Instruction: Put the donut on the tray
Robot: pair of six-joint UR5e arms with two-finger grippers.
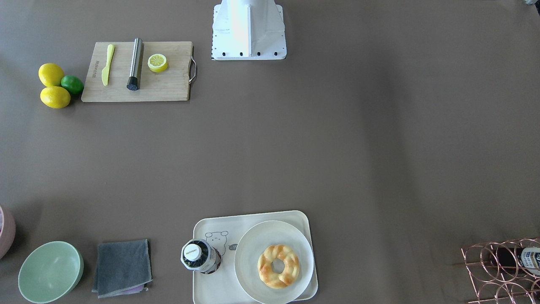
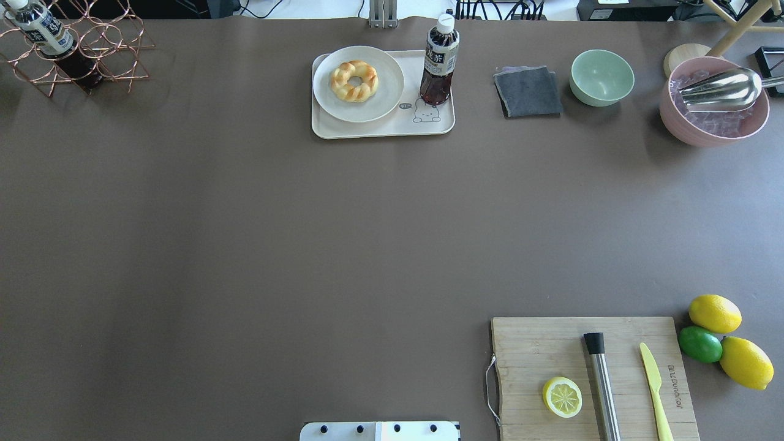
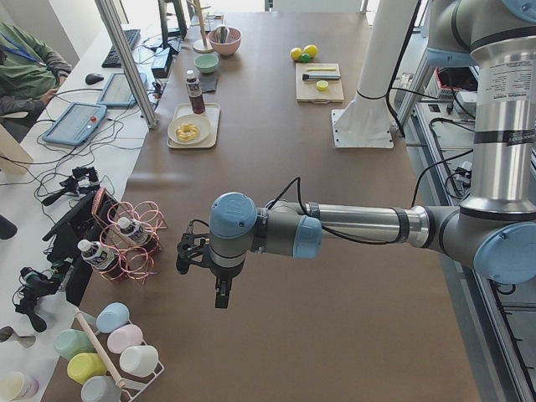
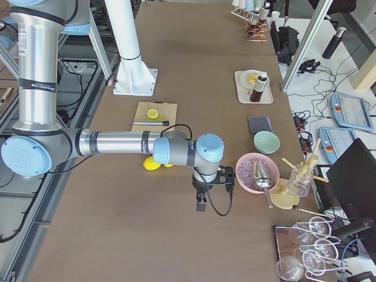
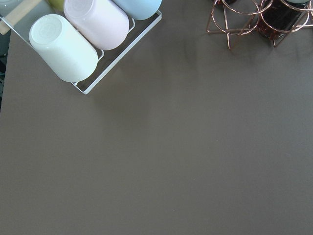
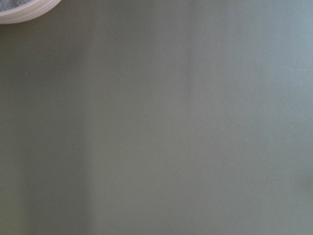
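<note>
Donut [image 2: 354,80] lay flat on the round white plate [image 2: 383,101]. The plate sat on the tray [image 2: 392,127], at the table's far edge, about mid-length. Donut touched the plate only, not the tray's own surface. A tea bottle [image 2: 438,61] stood upright on the tray, just beside the plate.

Left gripper [image 3: 220,295] hung over bare table near the left end, close to the copper rack [image 3: 142,236]. Right gripper [image 4: 201,204] hung near the right end, beside the pink bowl [image 4: 245,182]. Each showed only in a side view, so I could not tell whether the fingers were apart or together.
</note>
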